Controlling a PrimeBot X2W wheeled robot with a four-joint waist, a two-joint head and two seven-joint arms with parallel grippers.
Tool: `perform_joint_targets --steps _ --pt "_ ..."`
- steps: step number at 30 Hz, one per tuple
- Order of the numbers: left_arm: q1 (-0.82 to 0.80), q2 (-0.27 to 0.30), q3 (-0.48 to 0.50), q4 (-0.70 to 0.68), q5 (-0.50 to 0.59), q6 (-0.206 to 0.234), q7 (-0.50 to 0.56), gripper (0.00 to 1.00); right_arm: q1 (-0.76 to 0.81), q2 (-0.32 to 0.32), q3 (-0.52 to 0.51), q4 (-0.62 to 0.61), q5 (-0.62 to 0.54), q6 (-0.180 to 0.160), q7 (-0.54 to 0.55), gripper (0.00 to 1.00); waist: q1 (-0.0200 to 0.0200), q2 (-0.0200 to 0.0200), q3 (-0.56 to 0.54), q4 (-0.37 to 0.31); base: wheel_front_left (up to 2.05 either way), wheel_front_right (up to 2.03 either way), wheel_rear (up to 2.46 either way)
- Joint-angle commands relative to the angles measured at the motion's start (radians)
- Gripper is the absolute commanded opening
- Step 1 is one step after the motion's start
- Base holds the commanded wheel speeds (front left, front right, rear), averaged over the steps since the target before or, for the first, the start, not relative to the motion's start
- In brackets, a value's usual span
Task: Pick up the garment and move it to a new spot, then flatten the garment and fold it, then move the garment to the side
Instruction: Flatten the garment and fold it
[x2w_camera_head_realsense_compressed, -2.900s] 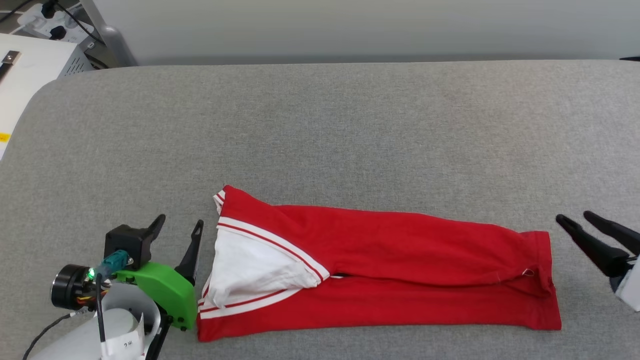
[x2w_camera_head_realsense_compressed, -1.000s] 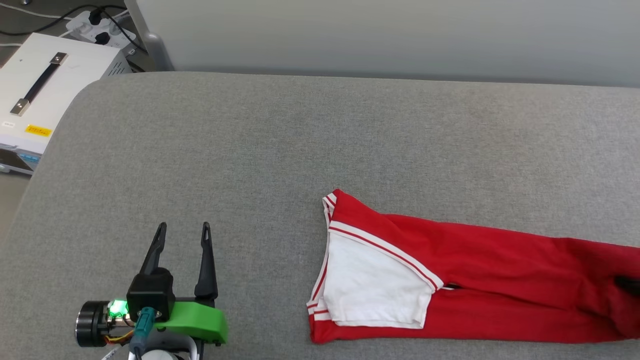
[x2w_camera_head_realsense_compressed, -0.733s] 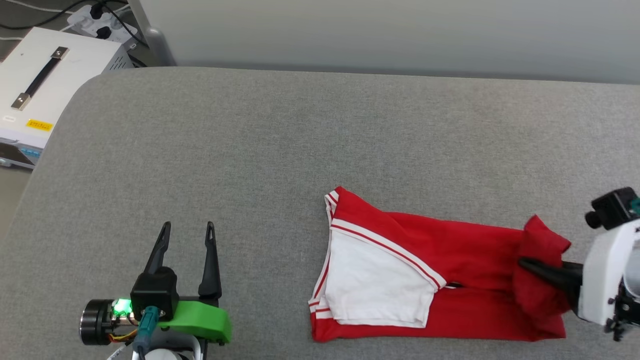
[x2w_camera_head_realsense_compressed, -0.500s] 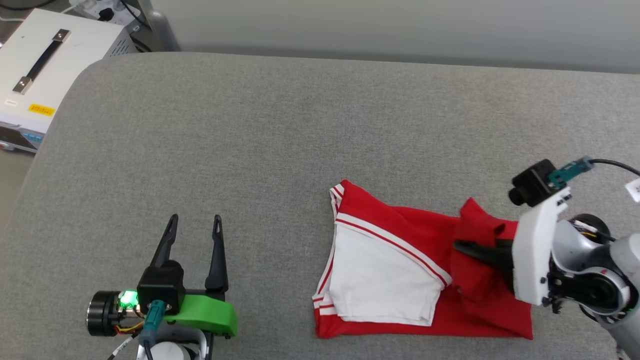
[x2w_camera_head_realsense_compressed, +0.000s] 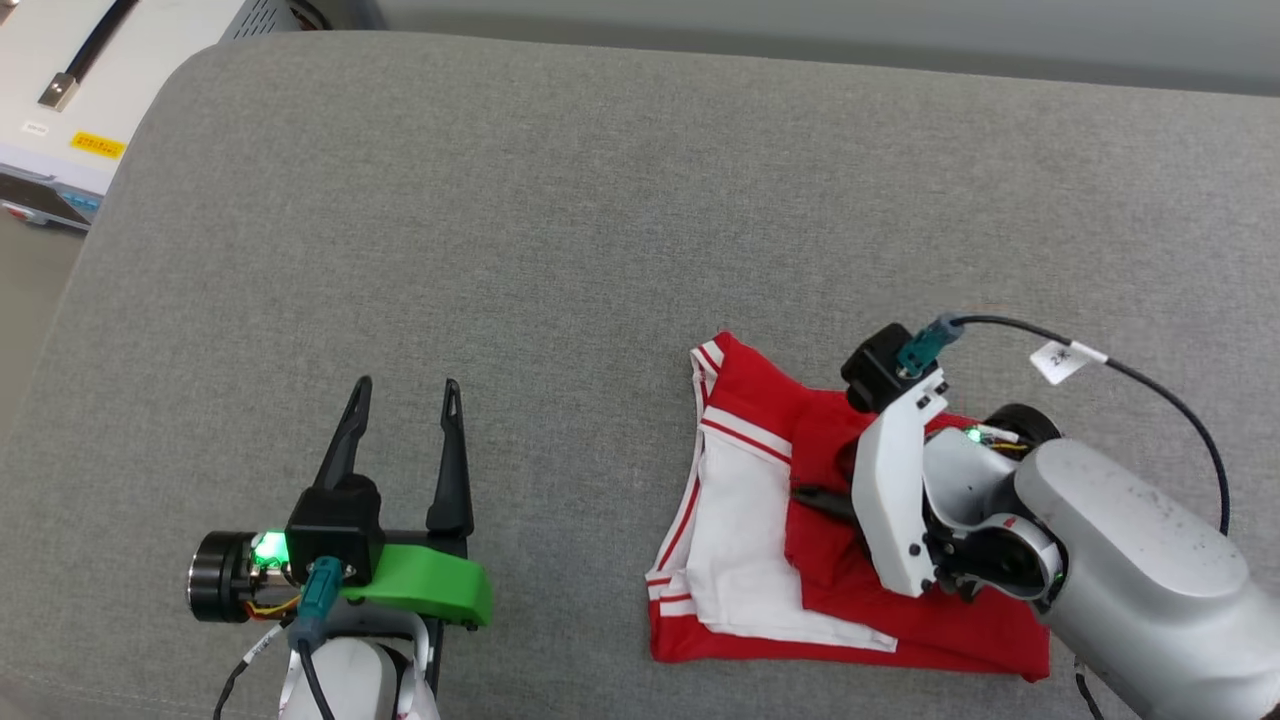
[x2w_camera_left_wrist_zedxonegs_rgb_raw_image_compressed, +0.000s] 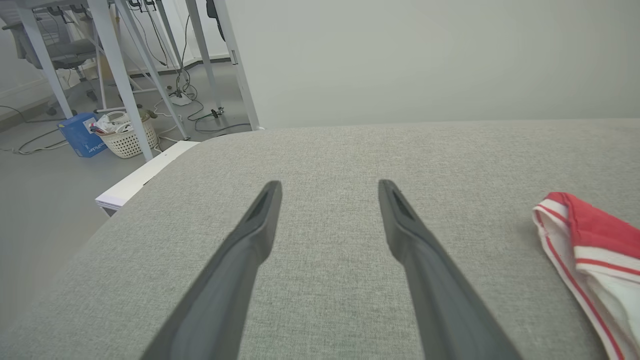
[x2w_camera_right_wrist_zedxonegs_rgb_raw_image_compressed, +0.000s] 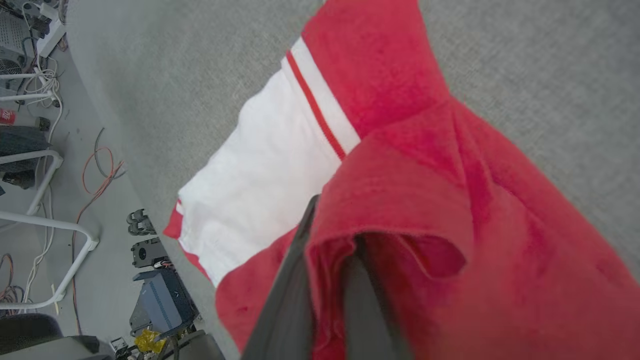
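Pinching a bunched fold of red cloth between fingers pressed together, the right end effector sits over the middle of the garment and points left, toward the white sleeve; the garment lies on the grey padded counter, at the near edge and right of centre; its long axis runs left to right, with the striped trim and sleeve at the left end and a doubled red layer at the right under the arm.

As I judge it, the coming move turns on that axis; the held fold has to go leftward along it and land square over the sleeve end; the right arm is on the cloth and clearly the nearer one.

Well apart to the left, the left end effector has its fingers spread with nothing between them, pointing toward the far side; the garment lies off to its right.

For writing: the yellow sticker on the white box at the far left, the paper tag on the right arm's cable and the print on the blue box on the floor are all too small to read.
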Motion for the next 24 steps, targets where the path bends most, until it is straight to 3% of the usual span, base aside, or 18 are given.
perform_joint_targets --steps 1,4,6,7,8,13,17,21,24 --pt "-0.017 -0.007 0.003 0.004 0.011 -0.006 -0.006 1.0 -0.014 0.006 0.028 0.034 -0.018 -0.001 -0.016 0.0 0.0 -0.0001 0.01 0.007 0.0 0.0 0.0" --pt "-0.02 -0.012 0.008 0.008 0.014 -0.008 -0.006 1.0 -0.015 0.018 0.064 0.085 -0.009 -0.001 -0.068 0.0 0.0 -0.0001 0.009 0.005 0.0 0.0 0.0" --pt "-0.016 -0.013 0.015 0.008 0.016 -0.008 -0.006 1.0 -0.021 0.013 0.081 0.086 -0.007 -0.001 -0.113 0.48 0.0 -0.0001 0.001 -0.002 0.0 0.0 0.0" --pt "-0.013 -0.012 0.019 0.009 0.017 -0.008 -0.006 1.0 -0.024 0.007 0.088 0.079 -0.005 -0.001 -0.134 0.92 0.0 -0.0001 -0.006 -0.006 0.0 0.0 0.0" --pt "-0.008 -0.011 0.023 0.009 0.019 -0.009 -0.006 1.0 -0.027 -0.004 0.094 0.063 -0.004 -0.001 -0.164 1.0 0.0 -0.0001 -0.014 -0.011 0.0 0.0 0.0" --pt "0.017 -0.007 0.042 -0.002 0.018 -0.015 -0.006 1.0 -0.026 -0.077 0.065 -0.037 -0.04 -0.001 -0.363 1.0 0.0 -0.0001 -0.057 -0.047 0.0 0.0 0.0" --pt "0.038 -0.007 0.052 -0.016 0.019 -0.019 -0.006 1.0 0.008 -0.121 -0.036 -0.044 -0.119 -0.001 -0.532 1.0 0.0 -0.0001 -0.087 -0.082 0.0 0.0 0.0" --pt "0.05 -0.006 0.058 -0.019 0.022 -0.024 -0.006 1.0 0.066 -0.113 -0.186 -0.003 -0.255 -0.001 -0.698 1.0 0.0 -0.0001 -0.111 -0.113 0.0 0.0 0.0" --pt "0.06 -0.006 0.064 -0.02 0.021 -0.026 -0.006 1.0 0.131 -0.073 -0.326 0.027 -0.363 -0.001 -0.806 1.0 0.0 -0.0001 -0.128 -0.133 0.0 0.0 0.0"
